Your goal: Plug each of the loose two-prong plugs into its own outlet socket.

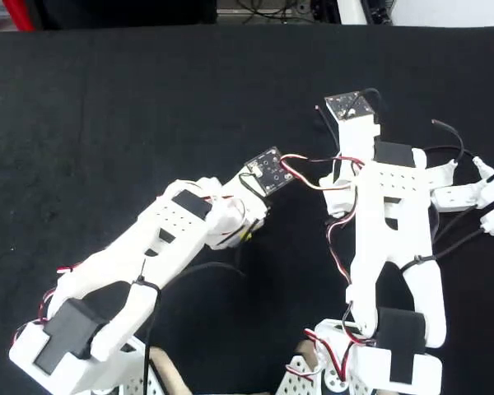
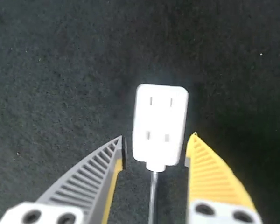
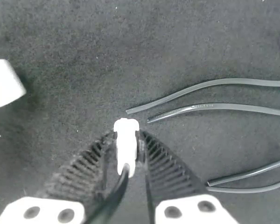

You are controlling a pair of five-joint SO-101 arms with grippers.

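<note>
A white outlet block (image 2: pixel 159 119) with two pairs of slots lies on the black cloth, its cord running back toward the camera. My left gripper (image 2: pixel 156 140) is open, and its grey and yellow fingers (image 2: pixel 203 163) straddle the cord end of the block. My right gripper (image 3: pixel 127 135) is shut on a small white plug (image 3: pixel 126 137); the plug's black cord trails back between the black fingers. In the high view the left arm (image 1: pixel 189 222) stretches to the table's middle and the right arm (image 1: pixel 391 214) stands to its right.
Three white plugs (image 1: pixel 492 188) with black cords lie at the table's right edge, beside the right arm. Thin black cables (image 3: pixel 210 107) cross the cloth ahead of my right gripper. A white object (image 3: pixel 3 86) sits at the edge of the right wrist view.
</note>
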